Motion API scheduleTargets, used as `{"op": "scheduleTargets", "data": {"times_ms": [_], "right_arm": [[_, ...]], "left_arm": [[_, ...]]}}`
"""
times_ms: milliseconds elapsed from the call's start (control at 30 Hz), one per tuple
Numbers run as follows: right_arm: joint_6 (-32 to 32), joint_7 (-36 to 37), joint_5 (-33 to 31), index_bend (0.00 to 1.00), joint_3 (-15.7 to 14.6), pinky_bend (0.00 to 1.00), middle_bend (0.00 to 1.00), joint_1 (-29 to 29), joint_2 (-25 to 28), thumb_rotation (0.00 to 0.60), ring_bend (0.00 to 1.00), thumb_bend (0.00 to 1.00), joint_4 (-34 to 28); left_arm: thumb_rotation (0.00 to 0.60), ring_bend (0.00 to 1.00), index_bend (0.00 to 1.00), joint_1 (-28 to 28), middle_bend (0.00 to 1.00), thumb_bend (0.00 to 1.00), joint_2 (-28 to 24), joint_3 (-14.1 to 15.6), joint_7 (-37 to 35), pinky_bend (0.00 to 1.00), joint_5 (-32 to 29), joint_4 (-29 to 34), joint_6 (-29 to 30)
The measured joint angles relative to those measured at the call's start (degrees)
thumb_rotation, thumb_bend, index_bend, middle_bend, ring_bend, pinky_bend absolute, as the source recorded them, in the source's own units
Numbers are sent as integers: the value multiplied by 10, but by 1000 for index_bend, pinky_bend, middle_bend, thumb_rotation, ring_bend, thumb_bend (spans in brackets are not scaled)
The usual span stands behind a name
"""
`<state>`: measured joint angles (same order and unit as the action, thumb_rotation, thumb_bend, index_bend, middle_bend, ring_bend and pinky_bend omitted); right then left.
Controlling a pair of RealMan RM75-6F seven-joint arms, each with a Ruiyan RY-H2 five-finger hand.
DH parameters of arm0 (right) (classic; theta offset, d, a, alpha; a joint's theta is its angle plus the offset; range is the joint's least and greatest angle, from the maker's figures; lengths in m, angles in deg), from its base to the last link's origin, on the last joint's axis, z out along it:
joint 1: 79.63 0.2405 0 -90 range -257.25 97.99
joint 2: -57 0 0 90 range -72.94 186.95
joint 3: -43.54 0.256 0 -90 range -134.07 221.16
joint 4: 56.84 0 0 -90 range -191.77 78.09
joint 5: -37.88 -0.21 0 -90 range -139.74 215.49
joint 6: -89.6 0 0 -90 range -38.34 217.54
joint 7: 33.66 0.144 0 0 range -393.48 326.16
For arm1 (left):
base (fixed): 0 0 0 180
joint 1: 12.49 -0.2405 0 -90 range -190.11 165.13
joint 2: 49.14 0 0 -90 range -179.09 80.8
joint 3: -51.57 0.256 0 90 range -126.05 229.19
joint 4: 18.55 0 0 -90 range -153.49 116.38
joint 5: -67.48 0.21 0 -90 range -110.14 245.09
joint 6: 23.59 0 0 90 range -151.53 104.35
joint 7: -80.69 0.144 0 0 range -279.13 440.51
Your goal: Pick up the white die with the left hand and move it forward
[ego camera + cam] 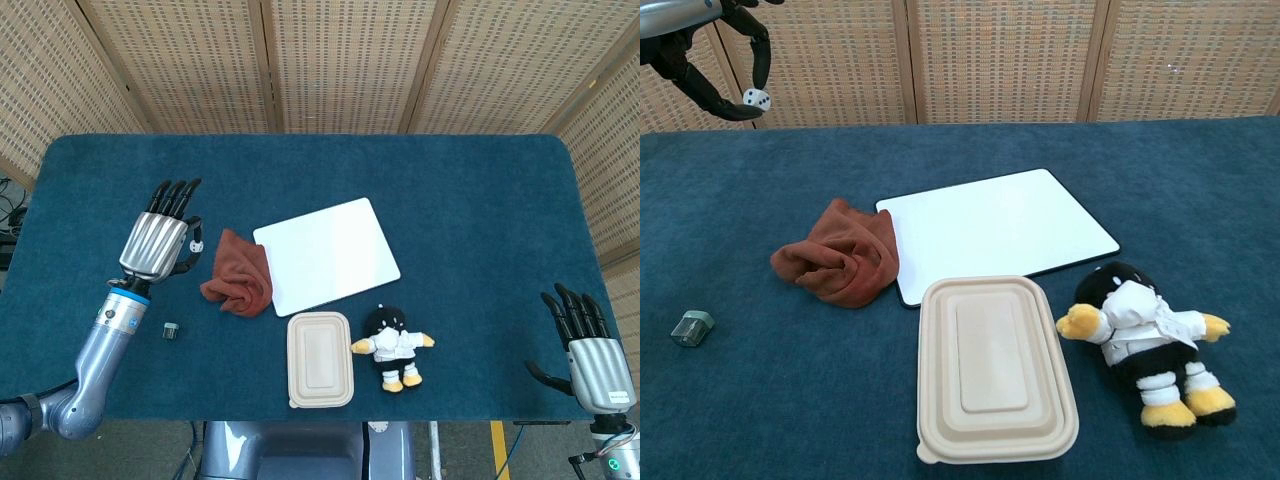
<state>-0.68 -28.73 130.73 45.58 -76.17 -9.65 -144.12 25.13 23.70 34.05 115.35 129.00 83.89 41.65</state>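
Note:
The white die (756,98) with dark pips hangs high above the table, pinched between the thumb and a fingertip of my left hand (710,50). In the head view the left hand (160,240) hovers over the left part of the blue table, left of the rust-red cloth (240,275); a speck of the die (195,243) shows at its thumb side. My right hand (590,350) hovers by the table's near right corner, fingers spread and holding nothing.
A white board (326,254) lies mid-table. A beige lidded food box (319,358) and a black-and-white plush toy (393,346) sit near the front edge. A small grey metal object (171,330) lies on the cloth-covered table (420,180) below the left hand.

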Motion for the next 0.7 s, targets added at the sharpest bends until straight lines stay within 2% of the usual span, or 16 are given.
{"op": "scheduleTargets", "data": {"times_ms": [100,167,433,700], "right_arm": [[0,-1,1,0,-1,0,0,0,0,600,0,208,0],[2,-1,1,0,-1,0,0,0,-1,600,0,208,0],[5,-4,0,0,-2,0,0,2,-3,600,0,208,1],[9,-5,-3,0,-2,0,0,3,-3,600,0,208,1]], "left_arm": [[600,0,286,1,0,311,-3,1,0,0,-9,-2,4],[600,0,231,1,0,306,-5,1,-7,0,-12,0,5],[600,0,187,0,0,304,-15,9,-28,0,-6,1,16],[600,0,188,-26,0,304,-17,39,-72,0,38,3,41]]}}
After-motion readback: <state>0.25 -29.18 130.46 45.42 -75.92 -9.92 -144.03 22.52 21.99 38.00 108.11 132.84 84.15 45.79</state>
